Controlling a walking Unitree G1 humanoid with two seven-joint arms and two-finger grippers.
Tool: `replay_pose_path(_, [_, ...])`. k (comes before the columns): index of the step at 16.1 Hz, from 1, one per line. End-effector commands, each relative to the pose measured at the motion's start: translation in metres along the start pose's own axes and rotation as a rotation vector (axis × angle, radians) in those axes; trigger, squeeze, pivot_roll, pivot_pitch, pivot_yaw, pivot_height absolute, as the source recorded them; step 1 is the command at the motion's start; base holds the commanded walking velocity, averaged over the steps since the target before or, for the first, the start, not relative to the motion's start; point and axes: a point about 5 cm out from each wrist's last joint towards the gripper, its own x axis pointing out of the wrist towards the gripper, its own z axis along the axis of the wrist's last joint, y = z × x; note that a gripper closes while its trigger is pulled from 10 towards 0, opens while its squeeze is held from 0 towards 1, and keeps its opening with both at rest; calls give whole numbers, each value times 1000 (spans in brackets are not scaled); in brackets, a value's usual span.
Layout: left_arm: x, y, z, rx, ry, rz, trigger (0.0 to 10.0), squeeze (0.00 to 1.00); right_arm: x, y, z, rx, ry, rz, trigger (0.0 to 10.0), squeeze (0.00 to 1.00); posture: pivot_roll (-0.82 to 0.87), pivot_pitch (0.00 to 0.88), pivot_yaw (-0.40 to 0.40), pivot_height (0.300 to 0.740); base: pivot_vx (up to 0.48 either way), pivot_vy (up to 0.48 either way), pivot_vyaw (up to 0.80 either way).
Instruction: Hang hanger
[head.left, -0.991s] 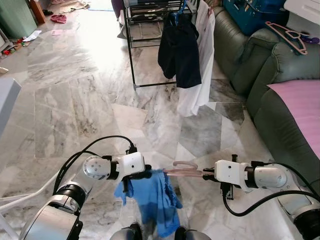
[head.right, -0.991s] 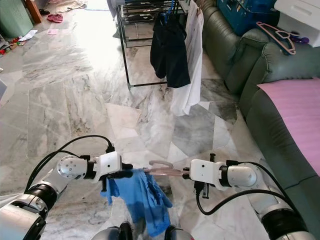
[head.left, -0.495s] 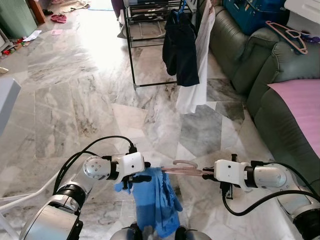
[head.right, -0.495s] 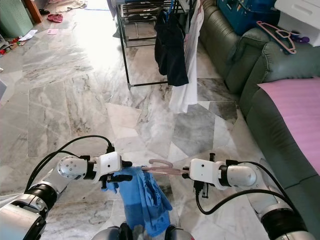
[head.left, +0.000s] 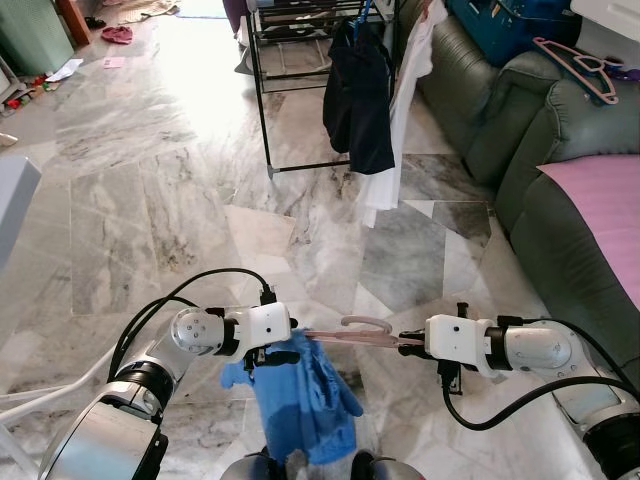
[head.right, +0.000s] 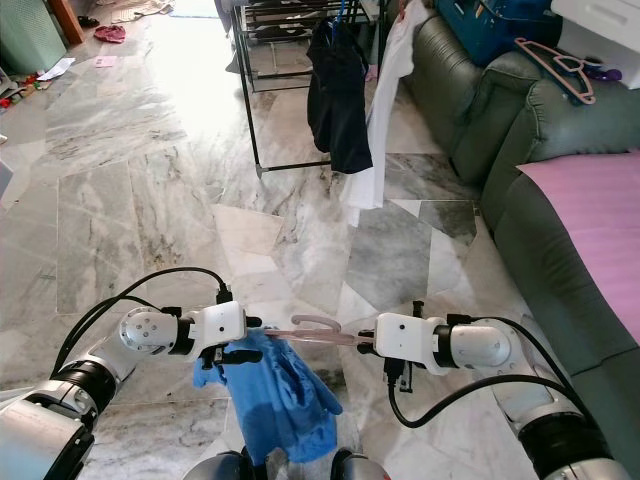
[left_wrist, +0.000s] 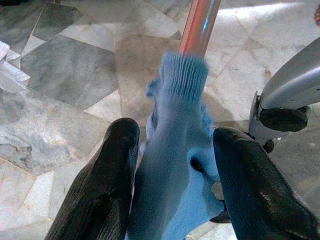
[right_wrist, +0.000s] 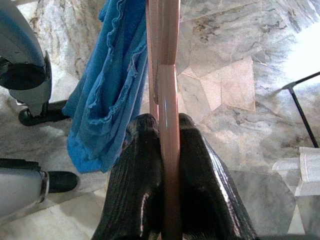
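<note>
**Holding the hanger and garment still**

Low before the robot, the right claw (right_wrist: 167, 165) is clenched on the pink hanger (head.left: 360, 332); the left claw (left_wrist: 175, 165), fingers apart, seems to steady its blue garment (head.left: 300, 400). Next: cross the marble floor (head.left: 150, 180) and hook onto the clothes rack (head.left: 262, 90), past the dark garment (head.left: 358, 100) and beside the sofa (head.left: 560, 200).

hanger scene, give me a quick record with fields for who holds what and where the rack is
hanger: pink hanger, held level between the two arms, low over the marble floor
right gripper: right gripper shut on one end of the hanger
left gripper: left gripper, fingers either side of the blue garment
garment: draped on the hanger's other end, hanging down
rack: black drying rack ahead, with a dark garment and a white garment hung on it
sofa: green sofa to the robot's right, another pink hanger on it
</note>
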Motion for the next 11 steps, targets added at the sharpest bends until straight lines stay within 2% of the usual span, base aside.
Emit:
replay_pose_path(1, [-2, 0, -3, 2, 25, -12, 10000, 0, 0, -4, 7, -7, -36, -16, 10000, 0, -248, 174, 39, 740, 0, 0, 0])
replay_pose_path(2, [-2, -1, -3, -5, 24, -19, 1569, 0, 0, -5, 7, -7, -35, -16, 10000, 0, -248, 174, 39, 740, 0, 0, 0])
replay_pose_path(3, [-2, -1, -4, -8, 26, -22, 0, 0, -1, -4, 7, -5, -34, -14, 10000, 0, -249, 174, 40, 740, 0, 0, 0])
replay_pose_path(11, [-3, -1, -5, -10, 30, -34, 0, 0, 2, -3, 6, 2, -34, -26, 10000, 0, -246, 175, 37, 740, 0, 0, 0])
